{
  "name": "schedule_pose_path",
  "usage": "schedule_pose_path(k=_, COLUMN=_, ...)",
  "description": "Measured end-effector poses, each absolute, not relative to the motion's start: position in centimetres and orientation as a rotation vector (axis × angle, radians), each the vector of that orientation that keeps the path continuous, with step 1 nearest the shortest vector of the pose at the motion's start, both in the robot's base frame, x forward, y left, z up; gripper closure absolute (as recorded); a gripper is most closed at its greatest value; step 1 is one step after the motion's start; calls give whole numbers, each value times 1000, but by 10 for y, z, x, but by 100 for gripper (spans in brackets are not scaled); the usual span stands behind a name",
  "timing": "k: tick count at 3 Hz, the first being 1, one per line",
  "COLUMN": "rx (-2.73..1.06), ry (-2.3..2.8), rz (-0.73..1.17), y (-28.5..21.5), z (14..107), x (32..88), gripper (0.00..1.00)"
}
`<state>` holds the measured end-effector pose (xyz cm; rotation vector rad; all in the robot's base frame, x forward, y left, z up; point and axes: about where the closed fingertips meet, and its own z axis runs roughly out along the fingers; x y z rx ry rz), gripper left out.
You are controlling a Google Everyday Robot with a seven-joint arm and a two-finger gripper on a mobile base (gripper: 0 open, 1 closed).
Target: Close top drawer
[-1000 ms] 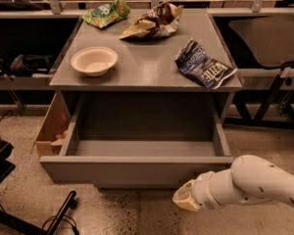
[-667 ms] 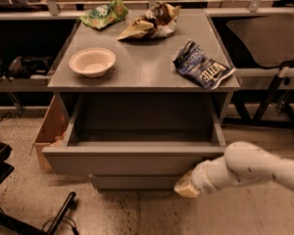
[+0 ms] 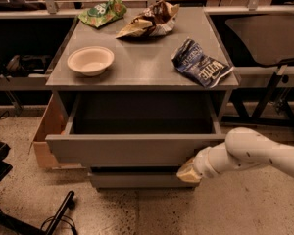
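Observation:
The top drawer (image 3: 132, 150) of the grey cabinet stands pulled out, its wide plain front panel facing me and its deep box showing empty inside. My gripper (image 3: 188, 171) is at the end of the white arm that comes in from the right. It sits against the lower right part of the drawer's front panel. A lower drawer front (image 3: 137, 179) shows just beneath it.
On the cabinet top (image 3: 142, 67) lie a white bowl (image 3: 90, 60), a green chip bag (image 3: 102, 12), a brown bag (image 3: 149, 20) and a blue bag (image 3: 201, 62). A cardboard box (image 3: 46, 136) stands left of the cabinet. A dark table (image 3: 264, 31) is at right.
The arm has moved forward, toward the cabinet, bringing the gripper against the drawer's front. The drawer looks pushed in a little compared with a second ago.

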<state>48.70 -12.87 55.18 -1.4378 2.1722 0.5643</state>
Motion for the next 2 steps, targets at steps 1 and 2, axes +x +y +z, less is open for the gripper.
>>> schedule_pose_path(k=1, rx=-1450, ry=2181, rz=525, y=-141, z=557, x=509, gripper=100)
schedule_pose_path(k=2, rx=-1481, ry=2178, rz=403, y=-156, z=591, x=573, gripper=100)
